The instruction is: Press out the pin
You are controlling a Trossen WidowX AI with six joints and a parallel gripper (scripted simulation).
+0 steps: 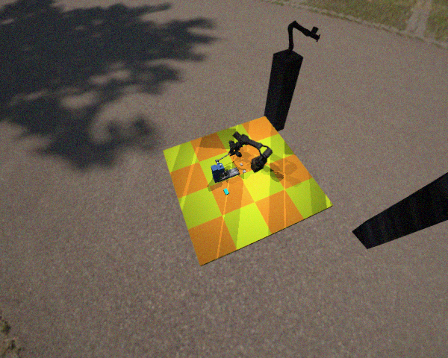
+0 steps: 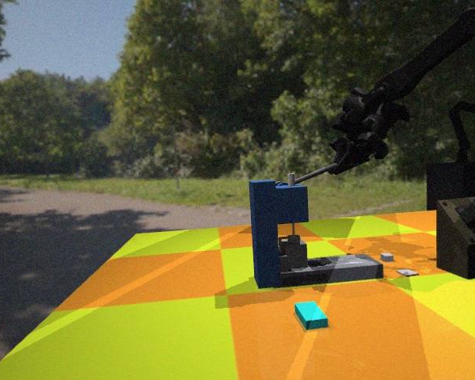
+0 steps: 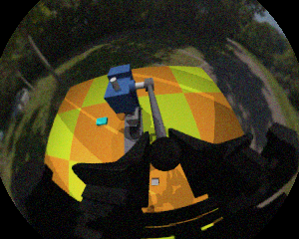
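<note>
The pincer (image 1: pixel 234 151) (image 2: pixel 336 166) (image 3: pixel 157 133) is squeezed on the end of the gray lever (image 1: pixel 223 157) (image 2: pixel 316 173) (image 3: pixel 155 107). In the outside view, the lever slants down toward eight o'clock, to the blue press (image 1: pixel 217 172) (image 2: pixel 265 233) (image 3: pixel 121 95). The gray block (image 2: pixel 297 254) sits on the press bed (image 2: pixel 343 267), below the skinny punch (image 2: pixel 293 229). I can't tell where the pin is. A bright teal brick (image 1: pixel 226 191) (image 2: pixel 310 314) (image 3: pixel 102 120) lies on the tabletop (image 1: pixel 247 227) (image 2: pixel 147 339) (image 3: pixel 199 110), at five o'clock from the press.
</note>
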